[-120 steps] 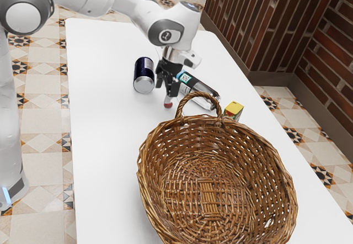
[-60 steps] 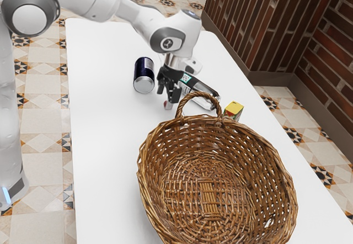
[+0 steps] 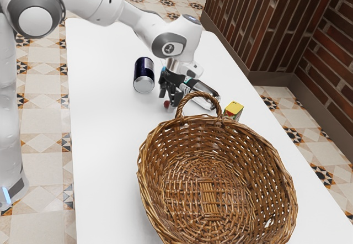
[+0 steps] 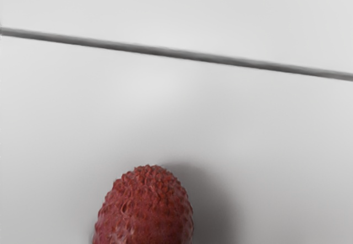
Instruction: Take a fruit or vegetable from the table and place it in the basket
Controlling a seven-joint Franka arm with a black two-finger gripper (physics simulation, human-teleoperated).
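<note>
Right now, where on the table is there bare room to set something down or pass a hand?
Bare tabletop runs between the dark can and the table edge on the exterior view's left, and between can and basket. It is crowded where the claw, red fruit, bottle, yellow-topped box and basket handle sit close together.

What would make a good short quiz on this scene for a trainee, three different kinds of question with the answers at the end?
1. True or false: the bumpy red fruit is already inside the wicker basket.

2. Multiple choice: what colour is the top of the small box?
A. Blue
B. Yellow
C. White

3. Fill in the blank: from the gripper, the dark can lies toward the exterior view's ____.

Key:
1. False; the red fruit is on the table, outside the basket.
2. B
3. left
</note>
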